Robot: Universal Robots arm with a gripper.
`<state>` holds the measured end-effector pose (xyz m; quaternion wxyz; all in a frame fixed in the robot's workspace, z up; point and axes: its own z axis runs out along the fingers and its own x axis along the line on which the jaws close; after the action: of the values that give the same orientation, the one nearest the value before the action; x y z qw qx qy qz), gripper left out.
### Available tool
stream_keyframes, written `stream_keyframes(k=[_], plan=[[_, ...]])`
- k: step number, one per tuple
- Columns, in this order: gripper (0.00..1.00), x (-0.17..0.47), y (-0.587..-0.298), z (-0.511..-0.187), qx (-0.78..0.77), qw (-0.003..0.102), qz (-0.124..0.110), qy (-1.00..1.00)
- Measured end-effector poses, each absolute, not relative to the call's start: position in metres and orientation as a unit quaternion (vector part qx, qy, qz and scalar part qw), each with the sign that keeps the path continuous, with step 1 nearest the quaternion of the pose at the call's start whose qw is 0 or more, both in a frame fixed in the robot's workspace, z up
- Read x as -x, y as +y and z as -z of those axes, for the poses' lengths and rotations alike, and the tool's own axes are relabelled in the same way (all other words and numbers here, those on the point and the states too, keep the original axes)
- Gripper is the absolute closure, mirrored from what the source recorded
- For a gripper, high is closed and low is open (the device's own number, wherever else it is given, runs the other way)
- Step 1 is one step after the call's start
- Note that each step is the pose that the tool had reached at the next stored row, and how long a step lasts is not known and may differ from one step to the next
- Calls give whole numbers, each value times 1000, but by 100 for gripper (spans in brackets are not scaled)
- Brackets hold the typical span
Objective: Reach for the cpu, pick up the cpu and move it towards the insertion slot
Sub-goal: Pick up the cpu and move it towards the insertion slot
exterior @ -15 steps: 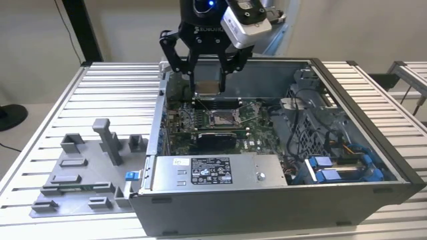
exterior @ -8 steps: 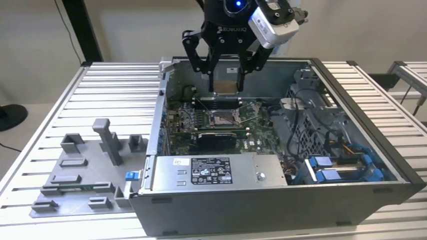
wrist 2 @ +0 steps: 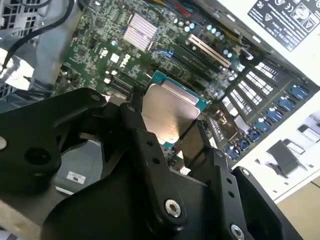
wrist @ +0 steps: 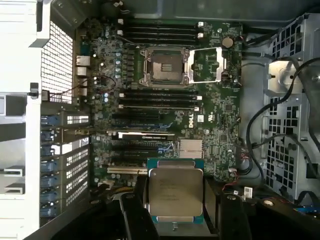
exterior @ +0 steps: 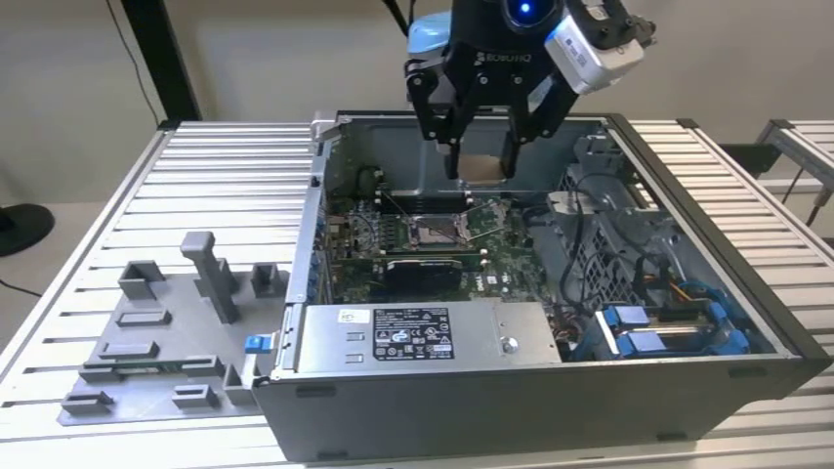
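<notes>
My gripper [exterior: 482,156] hangs over the open computer case, shut on the cpu [exterior: 483,171], a flat square chip with a silvery top. In both wrist views the cpu [wrist: 176,192] [wrist 2: 167,112] sits between the two black fingers [wrist: 134,212], held by opposite edges. The insertion slot [exterior: 435,230] lies below and slightly toward the exterior view's left, on the green board. In the first wrist view the insertion slot [wrist: 166,67] shows a dark centre in a silver frame, with its lid [wrist: 210,65] swung open beside it. The cpu is well above the board and apart from the slot.
The case walls [exterior: 326,195] ring the board. A labelled power supply [exterior: 410,332] lies at the near side, and cables and blue drive brackets [exterior: 665,327] at the exterior view's right. Grey fixture blocks [exterior: 170,332] stand on the slatted table to the left. Memory slots [wrist: 160,100] flank the socket.
</notes>
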<state>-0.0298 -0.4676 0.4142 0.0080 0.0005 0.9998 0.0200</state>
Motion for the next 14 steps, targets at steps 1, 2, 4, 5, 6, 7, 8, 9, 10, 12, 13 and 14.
stream_keyframes(k=[1,2,4,5,6,7,8,9,10,12,13,14], plan=[[100,26,-468,-414,0,8,-20,1000],[100,24,-468,-414,0,8,-20,1000],[100,23,-468,-414,-1,8,-20,1000],[100,23,-468,-414,-1,8,-20,1000],[100,23,-468,-414,0,8,-20,1000],[100,23,-468,-414,0,8,-20,1000],[100,23,-467,-414,-1,8,-20,1000],[100,23,-465,-414,-1,8,-20,1000],[100,23,-462,-414,-1,8,-20,1000],[100,23,-456,-414,-1,8,-20,1000],[100,24,-452,-414,-1,8,-20,1000],[100,24,-449,-414,-1,8,-20,1000]])
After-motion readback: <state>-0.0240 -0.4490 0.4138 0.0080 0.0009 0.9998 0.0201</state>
